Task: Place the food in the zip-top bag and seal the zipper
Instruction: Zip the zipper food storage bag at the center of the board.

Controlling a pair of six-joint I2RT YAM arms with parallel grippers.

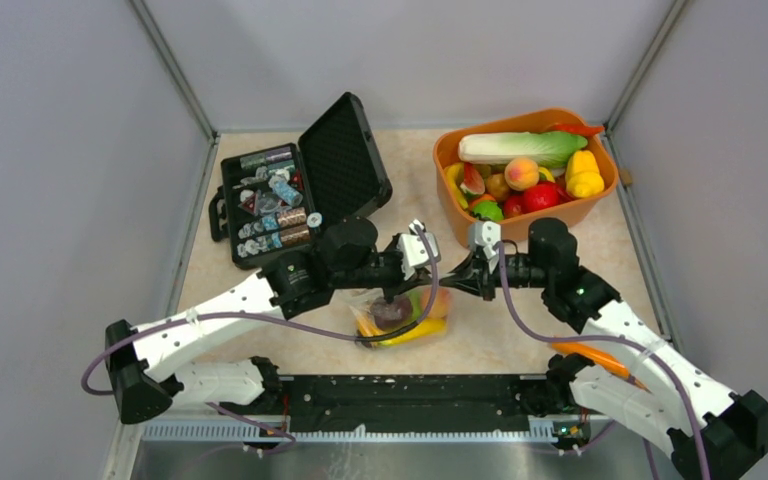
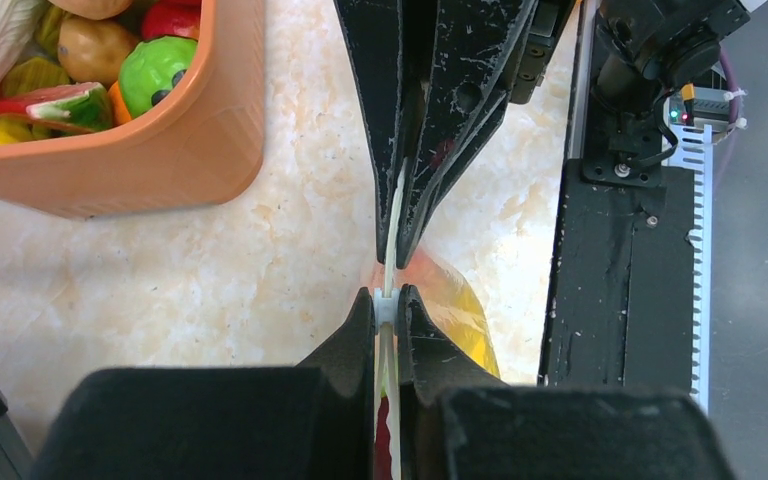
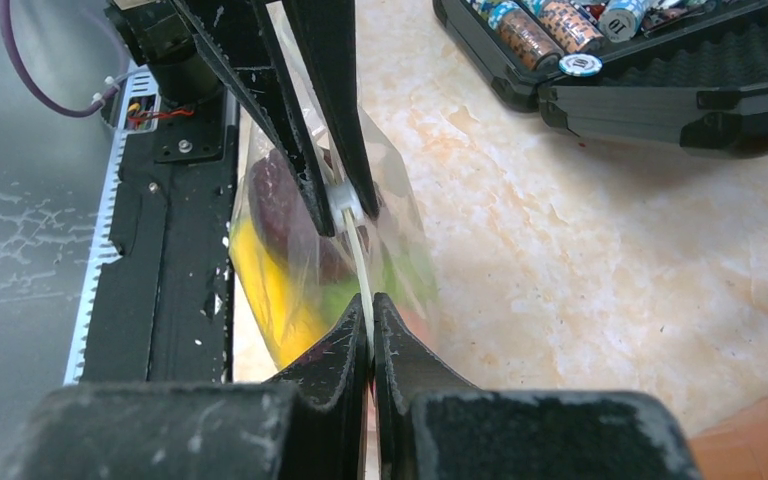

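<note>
The clear zip-top bag hangs between my two grippers just above the table, with yellow, purple, green and red toy food inside. In the right wrist view the bag shows a yellow piece and a purple piece. My left gripper is shut on the zipper, right at a small white slider. My right gripper is shut on the same zipper strip, tip to tip with the left one. More food fills the orange tub.
The orange tub stands at the back right, but at the upper left in the left wrist view. The open black case sits back left. A black rail runs along the near edge. A long orange piece lies by the right arm.
</note>
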